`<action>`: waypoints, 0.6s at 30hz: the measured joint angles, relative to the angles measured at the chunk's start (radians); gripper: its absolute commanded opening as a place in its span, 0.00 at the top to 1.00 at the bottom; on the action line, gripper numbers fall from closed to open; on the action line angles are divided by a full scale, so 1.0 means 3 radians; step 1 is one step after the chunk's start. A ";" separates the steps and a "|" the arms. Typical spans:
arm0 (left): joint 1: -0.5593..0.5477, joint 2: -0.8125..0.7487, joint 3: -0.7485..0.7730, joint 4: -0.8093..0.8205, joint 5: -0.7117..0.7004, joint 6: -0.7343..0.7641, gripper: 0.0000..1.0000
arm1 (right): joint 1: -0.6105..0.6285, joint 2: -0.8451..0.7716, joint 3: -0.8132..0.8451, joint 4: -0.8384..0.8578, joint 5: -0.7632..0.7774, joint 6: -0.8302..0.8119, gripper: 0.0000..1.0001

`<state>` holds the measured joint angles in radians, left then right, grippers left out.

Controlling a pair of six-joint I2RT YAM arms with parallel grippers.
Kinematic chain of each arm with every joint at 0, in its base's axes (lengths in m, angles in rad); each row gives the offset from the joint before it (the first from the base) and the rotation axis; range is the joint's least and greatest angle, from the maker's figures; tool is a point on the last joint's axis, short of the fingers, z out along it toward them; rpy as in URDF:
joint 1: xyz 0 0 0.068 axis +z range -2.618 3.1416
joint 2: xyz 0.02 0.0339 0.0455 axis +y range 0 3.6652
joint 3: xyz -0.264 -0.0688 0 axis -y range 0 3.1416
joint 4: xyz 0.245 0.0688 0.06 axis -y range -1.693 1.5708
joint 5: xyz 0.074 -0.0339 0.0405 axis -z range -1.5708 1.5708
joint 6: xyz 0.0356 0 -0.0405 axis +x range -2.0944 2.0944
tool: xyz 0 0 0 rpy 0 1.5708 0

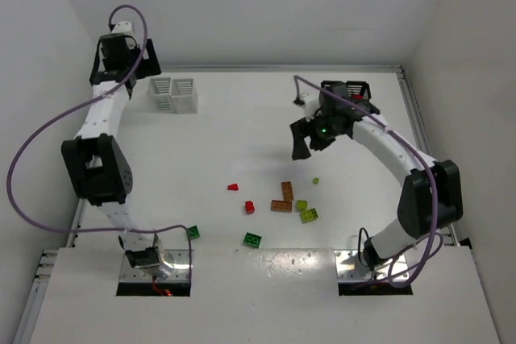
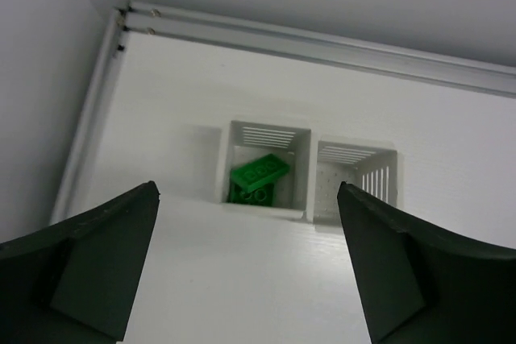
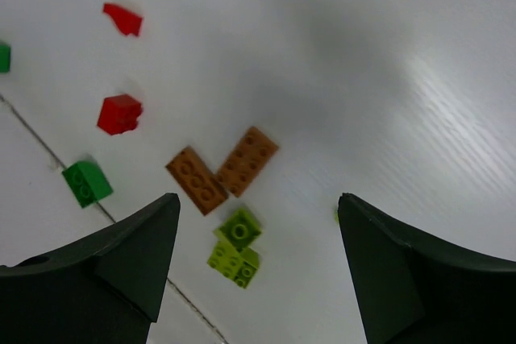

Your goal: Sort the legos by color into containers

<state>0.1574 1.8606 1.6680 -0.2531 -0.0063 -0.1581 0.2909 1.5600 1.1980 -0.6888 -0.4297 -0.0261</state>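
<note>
Green bricks [image 2: 258, 173] are seen in white bin [image 2: 300, 167]; left claw [image 2: 247, 195] is held spread near it, right claw [image 3: 258, 203] spread toward loose bricks [image 3: 219, 173].

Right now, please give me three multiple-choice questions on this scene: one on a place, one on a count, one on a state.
1. Where in the white bins do the dark green bricks lie?
A. the compartment nearer the side wall
B. the other compartment
C. across both
2. How many orange-brown bricks lie on the table?
A. one
B. two
C. four
3. How does the left gripper stand?
A. shut on a brick
B. open, empty
C. shut, empty
Answers: 1 A, the left wrist view shows them there; 2 B, two lie close together; 3 B, its fingers stand apart with nothing between.
</note>
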 measured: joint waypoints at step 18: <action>0.0683 -0.1686 -0.1329 -0.0622 0.0440 0.0258 0.00 | 0.2069 0.1212 0.0604 -0.0090 0.0429 0.0161 0.20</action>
<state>0.3622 1.3548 1.2694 -0.4397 0.1257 -0.0807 0.9115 1.9236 1.3792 -0.7158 -0.3012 0.0223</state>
